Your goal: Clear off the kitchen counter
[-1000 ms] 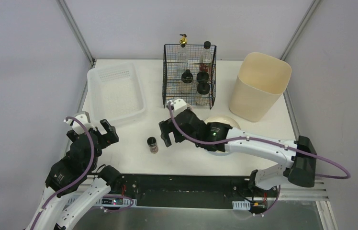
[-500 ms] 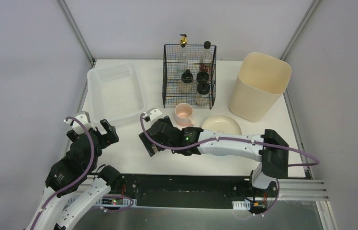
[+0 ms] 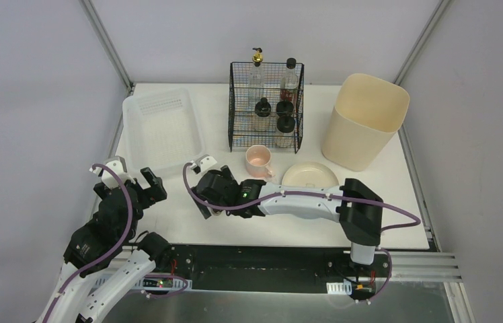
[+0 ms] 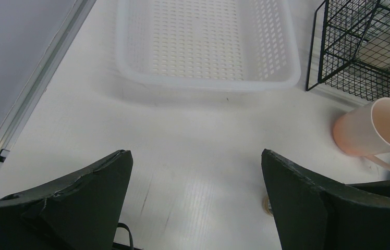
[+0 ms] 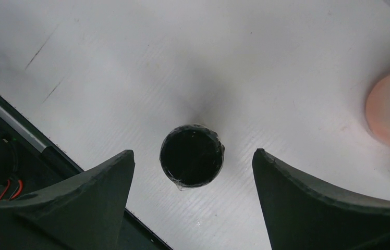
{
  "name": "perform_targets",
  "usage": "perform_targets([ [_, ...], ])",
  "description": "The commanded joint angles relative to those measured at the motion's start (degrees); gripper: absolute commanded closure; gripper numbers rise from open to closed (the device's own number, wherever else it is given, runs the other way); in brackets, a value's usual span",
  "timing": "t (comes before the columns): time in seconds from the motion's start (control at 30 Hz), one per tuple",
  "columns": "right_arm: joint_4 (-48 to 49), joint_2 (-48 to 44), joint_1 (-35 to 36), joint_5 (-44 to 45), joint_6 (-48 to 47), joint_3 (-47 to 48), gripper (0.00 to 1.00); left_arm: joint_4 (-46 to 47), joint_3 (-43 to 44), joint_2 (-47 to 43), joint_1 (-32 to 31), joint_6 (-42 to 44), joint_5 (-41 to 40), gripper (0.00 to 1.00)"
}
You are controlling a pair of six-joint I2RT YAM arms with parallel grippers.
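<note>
Right gripper [image 5: 193,153] has swung left since a second ago. It was beside the small jar [image 5: 192,162] then and now hangs straight over it. In the wrist view the jar's black lid sits between the two fingers [image 5: 104,192]. The fingers are spread wide with a gap on both sides, so nothing is gripped. From above the jar is mostly hidden under the gripper. The move uncovered the pink mug [image 3: 258,160] and the plate [image 3: 311,176]. The mug stands just in front of the wire rack [image 3: 231,108], and the plate is to its right. The right elbow came in from the table's right edge.

Left gripper [image 4: 195,153] is unchanged: fingers spread, empty, hovering at the near left. The tray [image 4: 208,83], the rack and the cream bin [image 3: 363,121] haven't moved.

The kitchen counter [image 4: 193,130] is the white top under everything.
</note>
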Motion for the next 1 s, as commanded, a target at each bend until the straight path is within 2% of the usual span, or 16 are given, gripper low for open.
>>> perform_targets([
  [0.0,0.15,1.03,0.33,2.88,-0.73,3.18,0.15,-0.42,1.07,0.06,0.64,0.04,0.13,0.0],
  [0.3,-0.77,3.1,0.31,2.47,-0.4,4.82,0.28,-0.45,1.06,0.37,0.67,0.04,0.31,0.0],
  [0.43,-0.73,3.23,0.29,2.08,-0.2,4.98,0.4,-0.44,1.11,0.02,0.65,0.04,0.27,0.0],
  [0.5,-0.88,3.16,0.3,1.94,-0.24,5.03,0.49,-0.47,1.09,0.04,0.7,0.04,0.27,0.01],
  [0.7,-1.77,2.72,0.39,2.14,-0.11,5.34,0.63,-0.44,1.05,0.19,0.72,0.04,0.25,0.0],
  [0.97,-2.47,-4.1,0.74,4.37,-0.65,4.45,0.67,-0.39,1.04,0.21,0.65,0.06,0.23,0.0],
])
